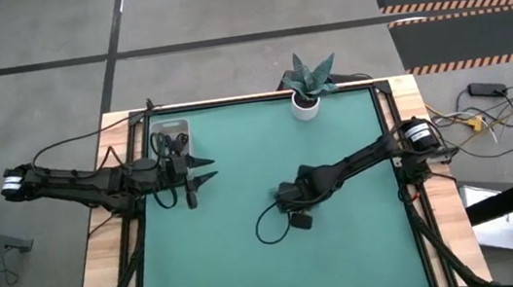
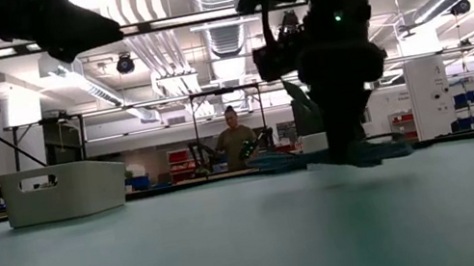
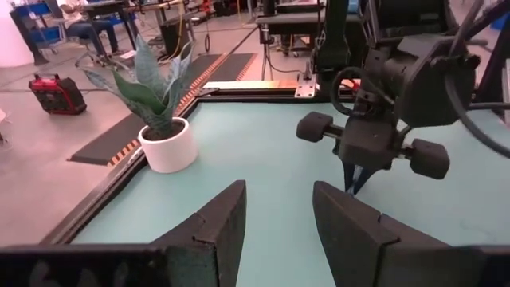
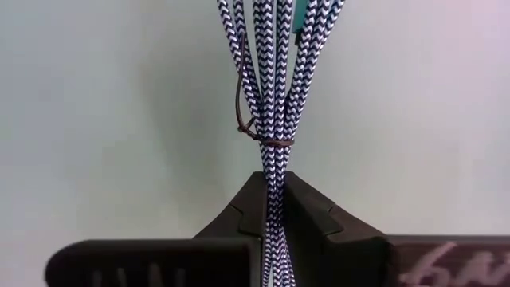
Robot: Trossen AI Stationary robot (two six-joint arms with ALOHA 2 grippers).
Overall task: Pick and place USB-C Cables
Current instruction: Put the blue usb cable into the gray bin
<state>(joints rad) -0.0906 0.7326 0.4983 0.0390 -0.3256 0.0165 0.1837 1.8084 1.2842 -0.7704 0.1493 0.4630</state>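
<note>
One USB-C cable bundle (image 4: 271, 88), braided dark blue and white, tied with a thin brown twist tie (image 4: 267, 142) and showing a teal plug (image 4: 299, 16), fans out ahead of my right gripper (image 4: 271, 199), which is shut on it near the table's middle (image 1: 278, 200). The low view shows the bundle (image 2: 286, 160) as a teal streak close above the mat. My left gripper (image 1: 209, 169) is open and holds nothing. It hovers near the table's left side, just in front of the white bin (image 1: 169, 135). No other cable bundle is visible. My right gripper pinches the bundle between its two fingers just behind the twist tie, where the strands are gathered (image 4: 272, 171). The fingers (image 4: 311, 211) lie along the strands. The loose ends spread out ahead over the mat. I cannot tell whether they touch it.
A white bin (image 2: 61, 190) stands at the far left of the green mat. A potted plant in a white pot (image 1: 306, 86) sits at the far edge. A raised black frame (image 3: 119, 187) borders the mat. A person (image 2: 234, 138) stands far behind the table.
</note>
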